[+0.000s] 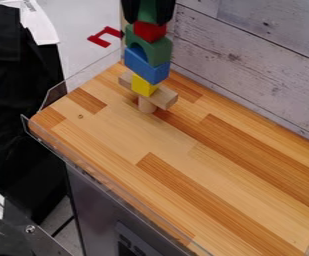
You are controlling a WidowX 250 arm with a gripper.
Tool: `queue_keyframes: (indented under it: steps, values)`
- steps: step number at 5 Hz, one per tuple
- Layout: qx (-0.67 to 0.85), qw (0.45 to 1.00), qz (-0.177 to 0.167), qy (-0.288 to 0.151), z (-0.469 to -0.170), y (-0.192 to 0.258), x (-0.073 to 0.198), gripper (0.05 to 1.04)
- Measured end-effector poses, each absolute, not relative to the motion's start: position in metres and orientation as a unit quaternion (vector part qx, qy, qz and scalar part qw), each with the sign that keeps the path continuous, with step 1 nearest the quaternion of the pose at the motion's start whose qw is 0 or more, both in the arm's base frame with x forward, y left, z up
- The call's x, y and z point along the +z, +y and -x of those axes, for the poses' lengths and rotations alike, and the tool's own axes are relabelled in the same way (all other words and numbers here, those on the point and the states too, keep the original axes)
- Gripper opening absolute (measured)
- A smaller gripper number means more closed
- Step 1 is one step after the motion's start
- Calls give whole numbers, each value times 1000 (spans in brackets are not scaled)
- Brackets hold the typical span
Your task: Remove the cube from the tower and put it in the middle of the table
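One black cloth (3, 95) lies well left of the claw (146, 21) and below its level. Next, 1 red angular shape (105, 36), nearer, left of the claw. Then 1 tower, 7 pieces counted, directly below and partly within the claw; bottom up: 1 wooden cylinder (146, 105), 1 wooden plank (164, 98), 1 yellow cube (143, 86), 1 blue block (143, 66), 1 green arch (158, 50), 1 red cube (148, 32), 1 green piece (148, 10). Cubes: 2, both in the stack. Claw state: around the green piece; cannot tell whether gripping. Right of the claw: 1 plank wall (250, 45), with 1 wooden tabletop (183, 155) running below.
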State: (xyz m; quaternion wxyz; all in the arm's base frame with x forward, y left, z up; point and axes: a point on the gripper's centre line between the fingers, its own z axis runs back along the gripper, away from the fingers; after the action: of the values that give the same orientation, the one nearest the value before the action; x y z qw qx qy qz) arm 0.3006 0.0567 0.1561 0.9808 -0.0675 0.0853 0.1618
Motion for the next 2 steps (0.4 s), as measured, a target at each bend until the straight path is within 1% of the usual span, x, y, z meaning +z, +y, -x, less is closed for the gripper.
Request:
queue_keyframes:
  steps: [1,2]
  values:
    - [155,984,48,69,-296,55,179,529]
    - [123,990,47,56,-287,34,202,529]
